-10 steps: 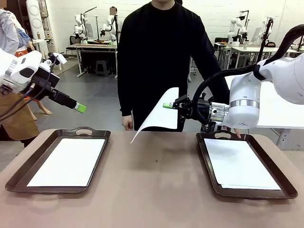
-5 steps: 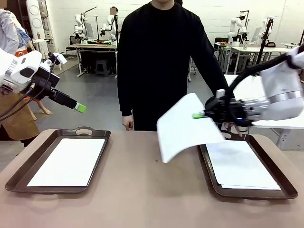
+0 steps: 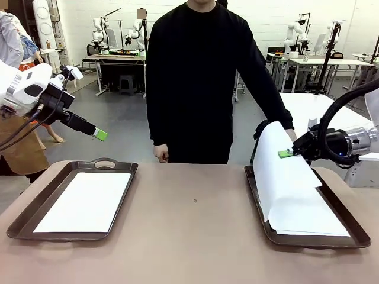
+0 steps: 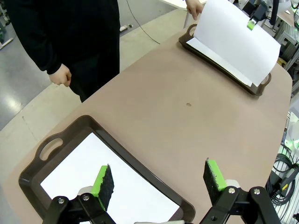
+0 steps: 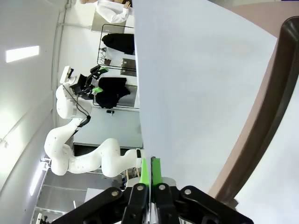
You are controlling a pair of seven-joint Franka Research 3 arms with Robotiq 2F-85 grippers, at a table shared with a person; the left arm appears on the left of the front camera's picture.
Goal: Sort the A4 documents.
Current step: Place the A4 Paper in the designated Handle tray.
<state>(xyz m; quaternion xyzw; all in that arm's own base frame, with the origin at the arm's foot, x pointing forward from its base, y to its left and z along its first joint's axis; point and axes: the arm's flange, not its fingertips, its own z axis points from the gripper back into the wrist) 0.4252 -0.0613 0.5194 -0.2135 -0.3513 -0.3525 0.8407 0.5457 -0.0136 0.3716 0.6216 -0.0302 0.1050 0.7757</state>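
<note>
A large workroom with white walls, a grey floor and further work tables (image 3: 121,57) at the back is seen behind a brown tabletop (image 3: 189,236) with rounded corners. At the table's far side a person in a black top (image 3: 201,77) is standing, one hand (image 3: 159,154) hanging at the far edge. Two dark brown handled trays are set on the table: the left tray (image 3: 35,210) holds a flat white A4 sheet (image 3: 86,201), and the right tray (image 3: 257,198) holds a stack of sheets (image 3: 314,219). Above the right tray a curved A4 sheet (image 3: 281,171) is held upright at its far edge, its lower part draped onto the stack. It is pinched between the closed fingers of the right gripper (image 3: 286,154). The left gripper (image 3: 99,134) is raised above the far left of the table, its jaws spread apart with nothing between them.
</note>
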